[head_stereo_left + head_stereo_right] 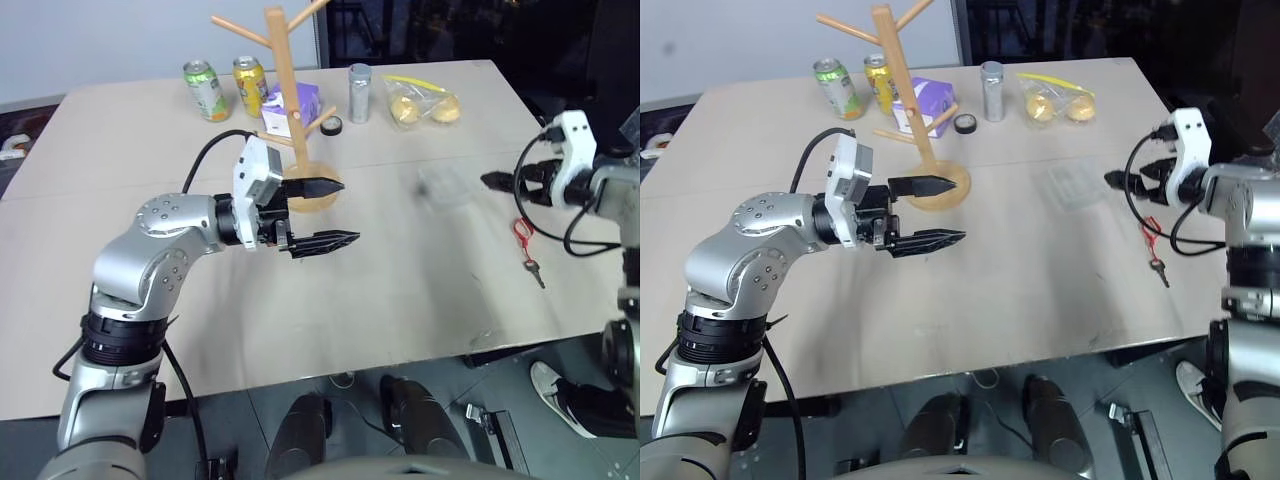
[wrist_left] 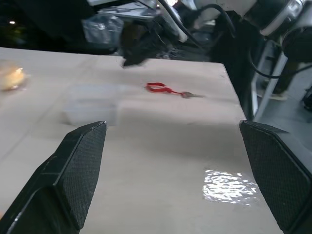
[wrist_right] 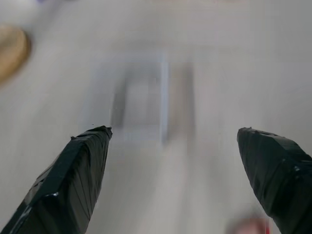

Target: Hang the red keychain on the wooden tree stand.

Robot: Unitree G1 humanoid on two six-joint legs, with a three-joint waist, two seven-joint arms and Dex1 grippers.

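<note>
The job is not done yet. The red keychain lies flat on the worktop, just under the right hand, and no peg of the wooden tree stand holds it. The right hand is spread wide and empty. The left hand is spread too, close to the stand's round base. The left wrist view shows the little key clearly; the right wrist view catches just a red blur by one finger.

The wooden tree stand is pale, smooth bare wood. The table looks like matt beige laminate (with one glossy glare patch). The red keychain carries a dull metal key. The drink cans are shiny printed metal; the clear container is translucent plastic.
</note>
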